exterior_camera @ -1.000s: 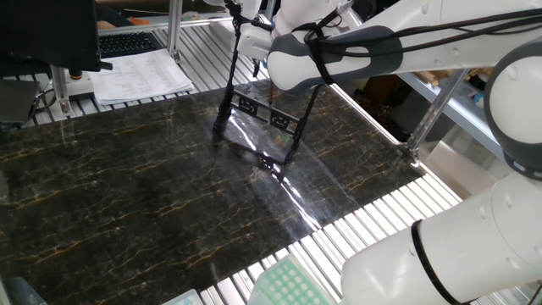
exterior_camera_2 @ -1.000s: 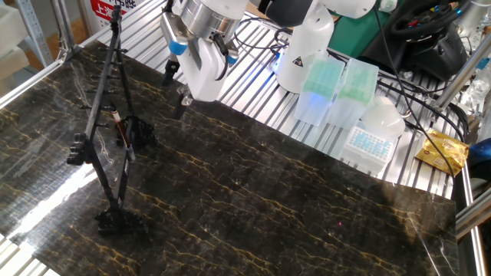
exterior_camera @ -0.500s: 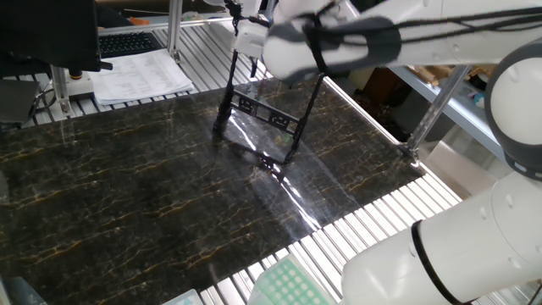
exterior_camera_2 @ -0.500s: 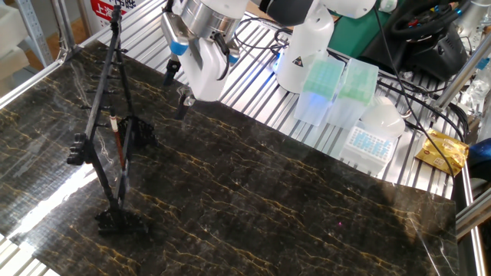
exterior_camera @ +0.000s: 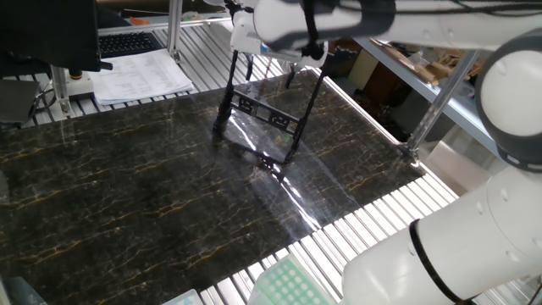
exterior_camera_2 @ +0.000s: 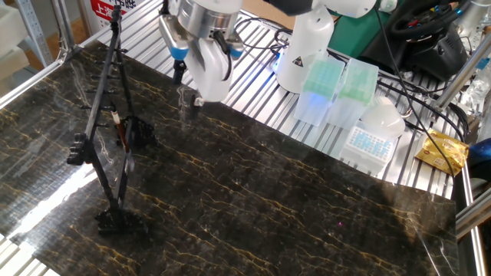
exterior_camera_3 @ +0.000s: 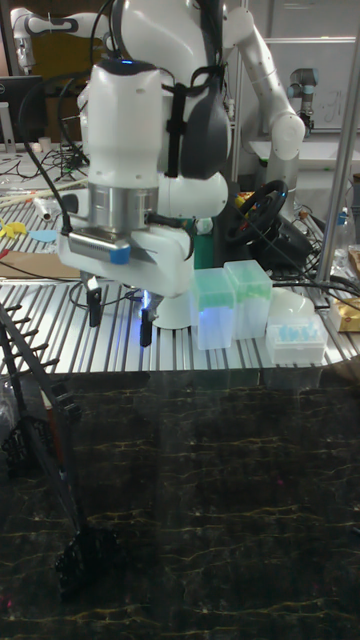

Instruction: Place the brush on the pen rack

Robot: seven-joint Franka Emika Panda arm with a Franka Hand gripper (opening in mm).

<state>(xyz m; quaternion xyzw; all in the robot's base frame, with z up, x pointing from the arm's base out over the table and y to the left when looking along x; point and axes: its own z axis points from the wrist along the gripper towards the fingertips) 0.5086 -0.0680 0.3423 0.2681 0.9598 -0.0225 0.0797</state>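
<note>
While thin-rodded, black pen rack (exterior_camera_2: 107, 130)

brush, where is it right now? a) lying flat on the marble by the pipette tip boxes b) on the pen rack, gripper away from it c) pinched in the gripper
b: the brush sits within the pen rack frame, while the gripper hangs open and empty, apart from it.

A black pen rack (exterior_camera_2: 103, 134) holding a reddish-brown brush (exterior_camera_2: 118, 130) stands on a black marble-patterned table (exterior_camera_2: 253, 207) veined in gold, beside a white arm whose gripper (exterior_camera_3: 118, 315) has black fingers (exterior_camera_3: 146, 326), near 2 pale green boxes (exterior_camera_2: 337, 92).
</note>
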